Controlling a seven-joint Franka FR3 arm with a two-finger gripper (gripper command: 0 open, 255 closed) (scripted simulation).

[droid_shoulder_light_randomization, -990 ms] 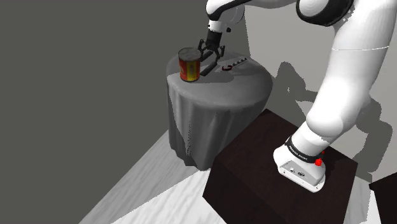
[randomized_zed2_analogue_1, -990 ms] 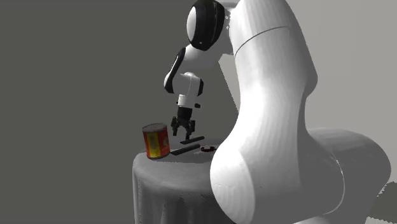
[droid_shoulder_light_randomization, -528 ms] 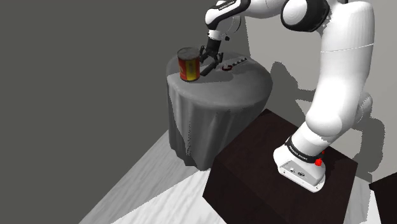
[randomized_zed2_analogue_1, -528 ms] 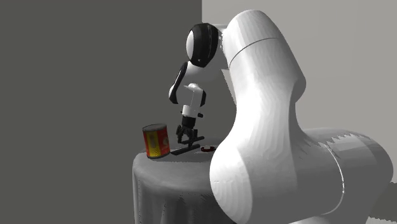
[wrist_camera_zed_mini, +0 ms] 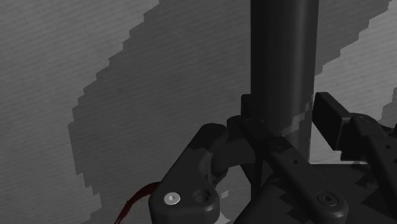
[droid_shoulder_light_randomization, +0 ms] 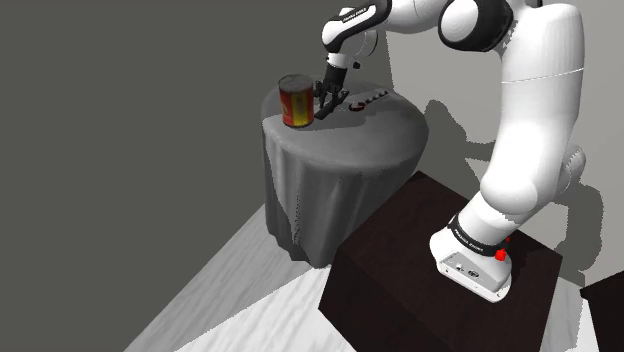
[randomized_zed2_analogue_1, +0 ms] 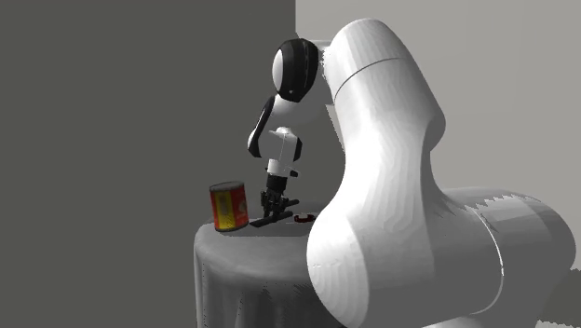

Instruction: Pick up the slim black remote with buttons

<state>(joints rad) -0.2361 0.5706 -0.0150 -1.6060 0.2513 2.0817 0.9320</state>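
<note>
The gripper (wrist_camera_zed_mini: pixel 284 116) stands straight down on the worktop (droid_shoulder_light_randomization: pixel 340 145), its fingers (wrist_camera_zed_mini: pixel 331 114) drawn in against the two long edges of the slim black remote (wrist_camera_zed_mini: pixel 283 57), so it looks clamped on it across the narrow width. That is the sensible hold for a long flat bar. The remote lies flat on the grey cloth, not yet raised, near the middle of the round worktop, just beside a red and yellow can (droid_shoulder_light_randomization: pixel 294 101). The vertical approach probably keeps the hand clear of that can, which sits close on the shoulder view's left. A small dark red ring (droid_shoulder_light_randomization: pixel 357 106) lies on the other side, near but apart.

No buttons can be made out on the remote, which reads as a plain dark strip. Its near end is hidden under the gripper's body in the wrist view. Something small and pale beyond the ring is too tiny to name. In the second exterior view the arm's white bulk cuts off the worktop's right part
</note>
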